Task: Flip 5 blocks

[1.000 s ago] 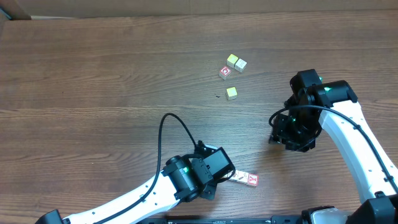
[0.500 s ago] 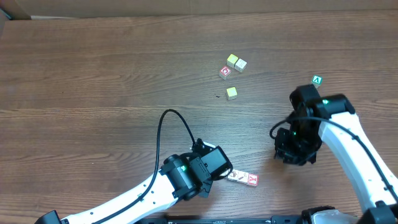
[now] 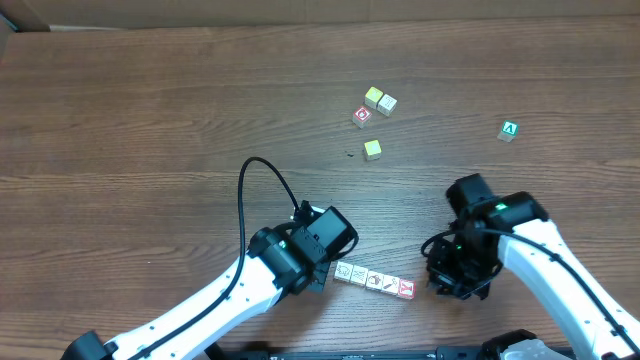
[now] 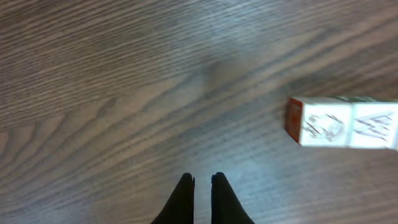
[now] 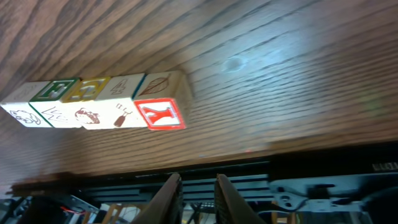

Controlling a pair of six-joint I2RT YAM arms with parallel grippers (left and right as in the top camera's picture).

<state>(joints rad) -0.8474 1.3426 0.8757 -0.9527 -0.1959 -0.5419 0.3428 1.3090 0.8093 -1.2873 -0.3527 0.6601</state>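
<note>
Your left arm (image 3: 230, 300) comes in from the lower left of the overhead frame, w/ a black cable (image 3: 262, 180) looping above it. The left gripper (image 4: 202, 180) is closed and empty. In the left wrist view its two dark fingertips sit almost together at bottom ctr, over the bare brown wood-grain table (image 4: 124, 93).

Just right of that gripper, lower ctr of the overhead frame, lie the five small pale wooden blocks (image 3: 375, 281) w/ whitish printed faces. They're side by side in one straight touching row, slanting a bit down to the right. The left wrist view catches only one end of the row, at its right edge and clear of the fingertips. The right wrist view shows the whole row at upper left. The end block there has a red-framed "Y" (image 5: 160, 114).

Upper ctr of the overhead frame, well apart from the row:
- a small cube w/ a red mark (image 3: 361, 116)
- a yellow-topped cube and a white-topped one, touching
- a second yellow-topped cube (image 3: 372, 149) below them

The right gripper (image 5: 197, 180) sits at lower right of the overhead frame, near the row's "Y" end, not touching it. Its fingers stand slightly apart w/ nothing btwn them.

Upper right of the overhead frame, alone: a small green cube w/ a white "A" (image 3: 509, 130).
</note>
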